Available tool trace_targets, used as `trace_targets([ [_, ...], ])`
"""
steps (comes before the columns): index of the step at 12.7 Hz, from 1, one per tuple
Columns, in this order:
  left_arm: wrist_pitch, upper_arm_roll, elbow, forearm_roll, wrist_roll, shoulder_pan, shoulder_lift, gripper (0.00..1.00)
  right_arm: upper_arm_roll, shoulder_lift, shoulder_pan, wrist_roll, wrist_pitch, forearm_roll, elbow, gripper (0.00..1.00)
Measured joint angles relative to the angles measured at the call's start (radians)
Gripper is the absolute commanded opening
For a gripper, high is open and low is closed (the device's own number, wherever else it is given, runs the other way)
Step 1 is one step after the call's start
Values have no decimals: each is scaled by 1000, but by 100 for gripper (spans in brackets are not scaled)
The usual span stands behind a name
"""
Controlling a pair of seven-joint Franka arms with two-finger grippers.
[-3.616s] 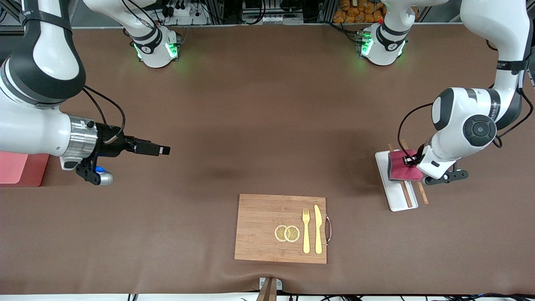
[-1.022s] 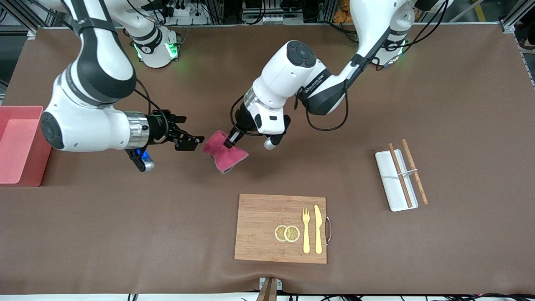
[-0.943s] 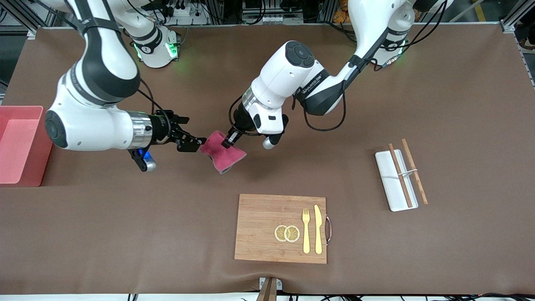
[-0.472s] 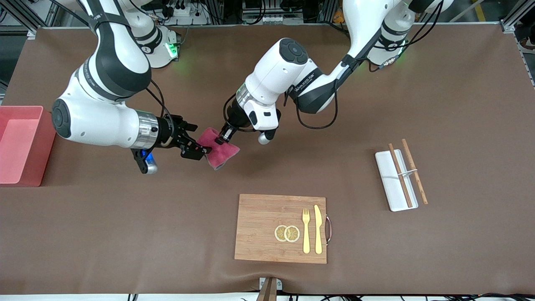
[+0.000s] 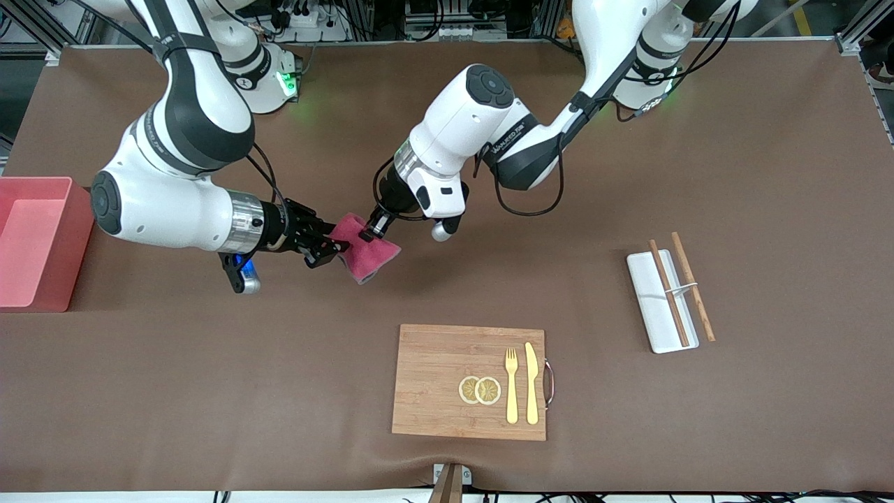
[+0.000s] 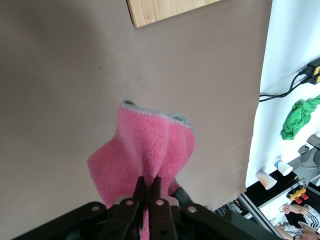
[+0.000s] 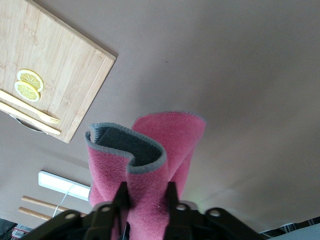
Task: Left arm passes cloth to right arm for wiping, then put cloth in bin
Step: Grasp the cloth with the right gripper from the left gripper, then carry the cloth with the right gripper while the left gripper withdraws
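The magenta cloth [image 5: 366, 253] hangs in the air over the middle of the table, between the two grippers. My left gripper [image 5: 370, 231] comes down onto it from above and is shut on its upper fold. In the left wrist view the cloth [image 6: 145, 147] droops from the pinched left gripper [image 6: 147, 187]. My right gripper [image 5: 334, 249] reaches in level from the bin's end, closing on the cloth's edge. In the right wrist view the right gripper's parted fingers stand either side of a thick fold of the cloth [image 7: 152, 150]. The pink bin [image 5: 31, 244] stands at the right arm's end of the table.
A wooden board [image 5: 433, 377] lies nearer the front camera, carrying lemon slices [image 5: 479, 390], a fork [image 5: 511, 384] and a knife [image 5: 532, 383]. A white tray [image 5: 655, 307] with chopsticks [image 5: 691, 286] sits toward the left arm's end.
The left arm carried the cloth from the white tray to over the table's middle. The right gripper moved up to the cloth, and its jaws are closing around it.
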Motion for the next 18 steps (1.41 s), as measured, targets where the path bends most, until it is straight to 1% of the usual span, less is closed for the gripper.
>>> trace_targets([
  [1, 0, 0, 0, 0, 0, 0, 1, 0, 0, 0, 0, 0, 0, 0, 0, 0],
  [2, 0, 1, 0, 0, 0, 0, 1, 22, 0, -1, 0, -1, 0, 0, 0, 0],
  [3, 1, 2, 1, 0, -1, 0, 1, 52, 0, -1, 0, -2, 0, 0, 0, 0],
  [4, 3, 3, 3, 0, -1, 1, 1, 100, 0, -1, 0, -7, -2, -1, 0, 0],
  [6, 5, 7, 20, 0, -1, 4, -3, 100, 0, -1, 0, -59, -21, -21, 0, 0],
  [8, -14, 45, 34, 0, -1, 5, -30, 100, -2, -1, -1, -121, -38, -83, 0, 0],
  [10, -111, 79, 41, 0, 1, 33, -86, 100, -8, -2, -22, -227, -66, -148, 0, 0],
  [11, -166, 85, 44, 1, 7, 65, -120, 100, -13, -4, -59, -309, -96, -172, 1, 0],
  [13, -290, 86, 45, 1, 76, 151, -184, 100, -19, -6, -196, -545, -160, -218, 1, 0],
  [15, -407, 86, 44, 1, 213, 227, -227, 100, -24, -6, -343, -762, -196, -300, -1, 0],
  [17, -542, 87, 44, 2, 408, 305, -261, 100, -25, -6, -470, -972, -215, -390, 1, 0],
  [18, -614, 88, 44, 2, 534, 355, -279, 100, -25, -7, -527, -1082, -216, -450, 5, 0],
])
